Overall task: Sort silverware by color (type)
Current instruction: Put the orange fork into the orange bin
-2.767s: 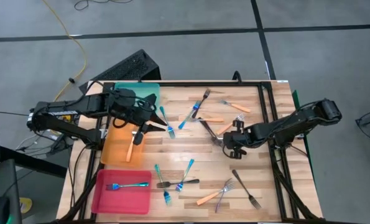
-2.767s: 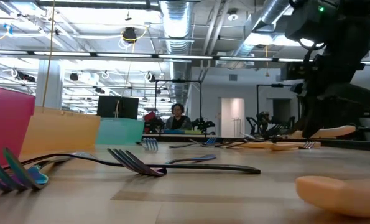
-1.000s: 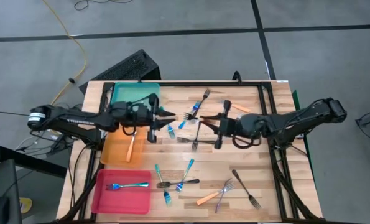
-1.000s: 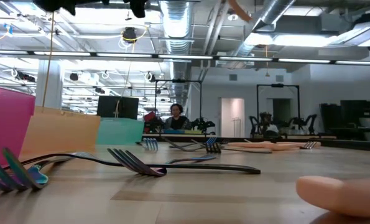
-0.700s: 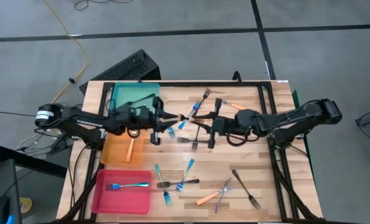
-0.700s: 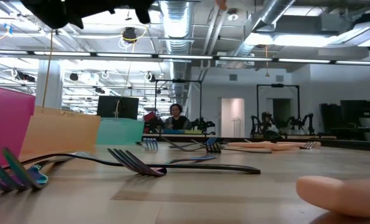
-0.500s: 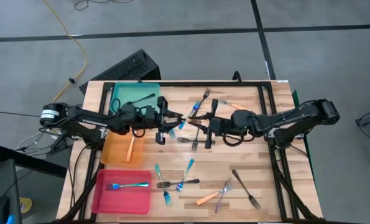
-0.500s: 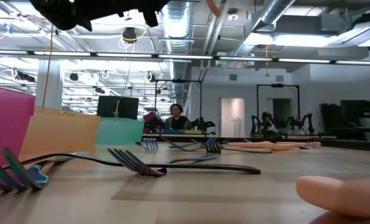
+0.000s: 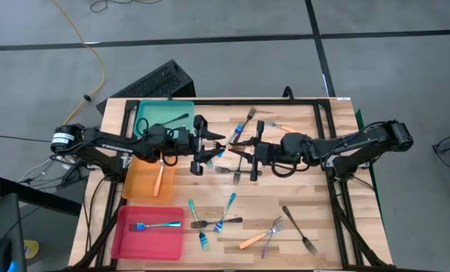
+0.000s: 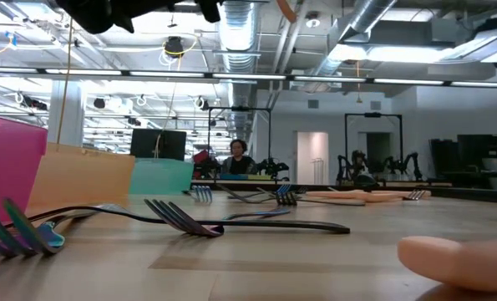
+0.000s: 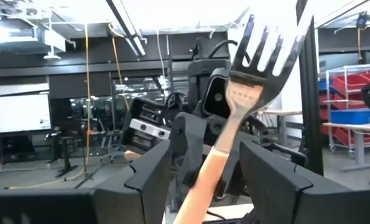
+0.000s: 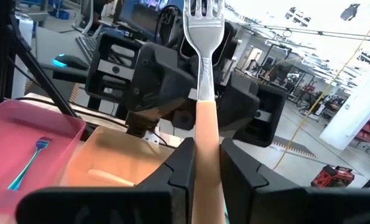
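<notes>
Above the middle of the table my two grippers meet tip to tip. My right gripper [image 9: 240,149] [image 12: 206,149] is shut on an orange-handled fork [image 12: 204,93] of the silverware. The fork's tines [image 11: 265,43] point at my left arm. My left gripper [image 9: 217,146] [image 11: 206,155] is open, with one finger on either side of the fork; I see no touch. Other forks with blue, orange and dark handles lie flat on the wood. My right gripper pinches the fork's orange handle [image 12: 206,134] between its two fingers. It comes about level from the table's right side, with the fingers along the fork. The fork sticks out past the fingertips, tines first, and is lifted clear of the table.
Along the left edge lie a teal tray [image 9: 153,113] with a dark fork, an orange tray [image 9: 138,185] with an orange fork [image 9: 159,180], and a pink tray [image 9: 126,242] with a blue fork [image 9: 155,225]. Loose forks lie far middle [image 9: 243,121], near middle [image 9: 213,219] and near right [image 9: 285,227].
My left gripper has gone toward the table's right edge and my right gripper, carrying the orange fork, toward the left edge, until they meet over the middle. My left gripper has opened around the fork. Dark forks in the far middle have shifted; the other forks on the table have kept still.
</notes>
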Tool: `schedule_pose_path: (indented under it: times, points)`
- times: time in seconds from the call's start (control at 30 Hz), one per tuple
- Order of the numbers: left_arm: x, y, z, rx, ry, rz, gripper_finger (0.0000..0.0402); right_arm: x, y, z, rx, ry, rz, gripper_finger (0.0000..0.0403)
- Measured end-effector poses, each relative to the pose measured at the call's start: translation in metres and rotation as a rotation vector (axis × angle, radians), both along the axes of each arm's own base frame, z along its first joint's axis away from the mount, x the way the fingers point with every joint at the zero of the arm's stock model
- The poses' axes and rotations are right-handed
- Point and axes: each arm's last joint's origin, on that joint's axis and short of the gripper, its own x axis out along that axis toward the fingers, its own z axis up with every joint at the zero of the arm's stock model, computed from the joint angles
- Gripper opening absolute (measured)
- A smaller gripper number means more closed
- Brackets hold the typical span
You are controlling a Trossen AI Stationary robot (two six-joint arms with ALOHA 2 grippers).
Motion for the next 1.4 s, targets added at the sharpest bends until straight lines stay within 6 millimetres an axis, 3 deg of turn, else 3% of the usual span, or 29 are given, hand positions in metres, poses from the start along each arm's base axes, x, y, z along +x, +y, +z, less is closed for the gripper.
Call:
schedule_pose_path:
  times: [0.2,0.63,0.77,1.0,1.4]
  points:
    - [0.0045,-0.0026,0.0066,0.028,0.032,-0.090,0.0178,0.0002,-0.0001,0.0000,-0.001,0.000,0.024,0.0077]
    - [0.0077,-0.0017,0.0074,0.045,0.075,-0.064,0.0172,0.0007,-0.0028,-0.0009,0.021,0.006,0.042,0.0078]
    - [0.0078,-0.0012,0.0070,0.052,0.078,-0.050,0.0133,0.0008,-0.0026,-0.0009,0.023,0.006,0.056,0.0078]
    - [0.0079,-0.0012,0.0068,0.079,0.079,-0.041,0.0018,0.0007,-0.0026,-0.0019,0.046,0.014,0.059,0.0080]
    - [0.0082,0.0002,0.0060,0.039,0.090,0.002,0.0012,0.0007,-0.0041,-0.0062,0.072,0.056,0.049,0.0123]
